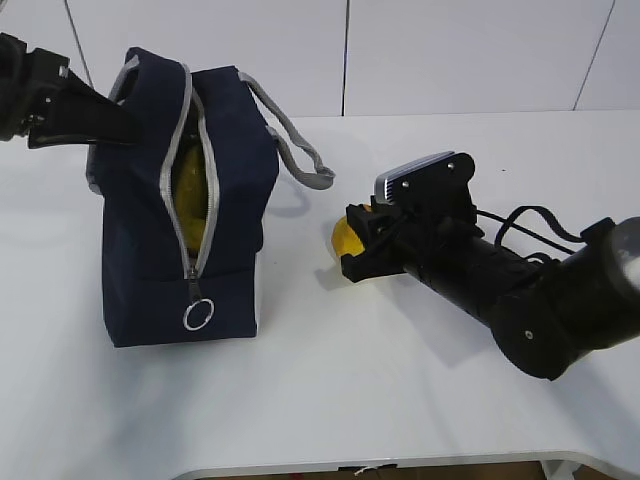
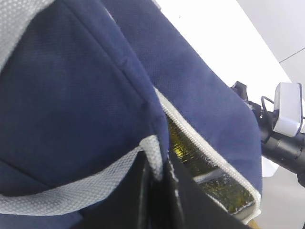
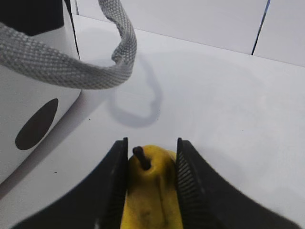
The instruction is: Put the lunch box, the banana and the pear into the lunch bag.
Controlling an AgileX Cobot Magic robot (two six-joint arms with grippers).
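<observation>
Your right gripper (image 3: 151, 191) has its jaws pressed against both sides of the pear (image 3: 150, 191), low on the white table (image 1: 400, 400).
Your left gripper (image 2: 157, 200) is pinched narrow on the lunch bag (image 1: 150, 220) by its top rim; the bag stands upright at nine o'clock from the pear, zip open, something yellow showing inside.

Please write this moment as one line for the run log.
left gripper: shut on lunch bag rim | right gripper: jaws around pear on table | bag: upright, unzipped, yellow inside
</observation>
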